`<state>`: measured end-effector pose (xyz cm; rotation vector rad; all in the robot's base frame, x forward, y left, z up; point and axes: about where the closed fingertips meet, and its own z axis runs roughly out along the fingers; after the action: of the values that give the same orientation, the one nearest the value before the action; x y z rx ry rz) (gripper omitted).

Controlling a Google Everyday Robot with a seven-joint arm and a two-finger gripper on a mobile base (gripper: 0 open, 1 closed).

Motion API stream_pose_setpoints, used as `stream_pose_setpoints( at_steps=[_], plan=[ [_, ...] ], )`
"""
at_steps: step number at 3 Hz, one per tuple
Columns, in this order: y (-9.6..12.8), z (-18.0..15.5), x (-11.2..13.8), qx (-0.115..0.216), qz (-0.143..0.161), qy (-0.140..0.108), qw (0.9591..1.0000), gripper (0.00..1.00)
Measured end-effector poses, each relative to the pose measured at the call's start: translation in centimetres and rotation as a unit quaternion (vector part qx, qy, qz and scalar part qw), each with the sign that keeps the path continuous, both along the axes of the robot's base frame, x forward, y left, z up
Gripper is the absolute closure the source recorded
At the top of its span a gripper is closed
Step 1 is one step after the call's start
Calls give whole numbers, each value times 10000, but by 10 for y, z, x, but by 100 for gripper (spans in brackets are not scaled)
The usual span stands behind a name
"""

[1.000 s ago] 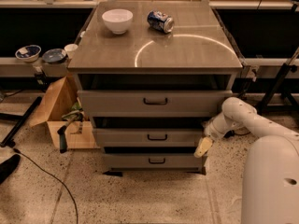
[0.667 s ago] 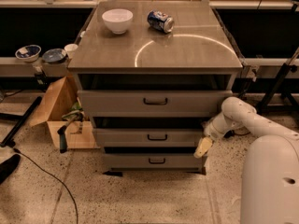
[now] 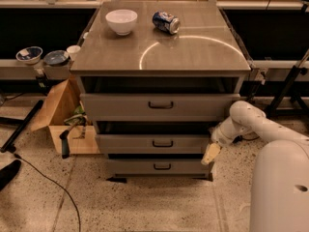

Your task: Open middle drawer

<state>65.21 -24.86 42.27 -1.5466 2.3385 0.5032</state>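
Here we are at the squat grey cabinet [image 3: 161,57], its smooth top catching a bright curved streak of light. Near the top's back left corner sits a round white glossy bowl [image 3: 121,21]; along the back edge, near the middle, a blue metal can [image 3: 165,22] lies on its side, apart from the bowl.

Down the front are three flat grey drawers, each with a small black bar handle. The taller upper drawer [image 3: 159,106] has a dark gap above it. Below it is the middle drawer [image 3: 154,143], second of the three, a flat matte front with shadow along its upper edge. The lowest drawer [image 3: 157,166] sits just under that.

The smooth, rounded white robot arm [image 3: 251,122] reaches in from the right, and its pale cream gripper [image 3: 211,153] hangs at the right end of the middle drawer's front, by the lower corner. Wide open; touching or not, I cannot tell.

On the speckled floor [image 3: 145,207] left of the cabinet stands an open brown cardboard box [image 3: 60,111]
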Motion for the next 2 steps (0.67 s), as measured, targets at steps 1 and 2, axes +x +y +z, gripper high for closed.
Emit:
stream_pose_setpoints(
  at_steps=[1,2],
  plan=[
    [-6,2,-19,-10,-37,56,10000,0],
    [-6,5,-17,-10,-37,56,10000,0]
  ],
)
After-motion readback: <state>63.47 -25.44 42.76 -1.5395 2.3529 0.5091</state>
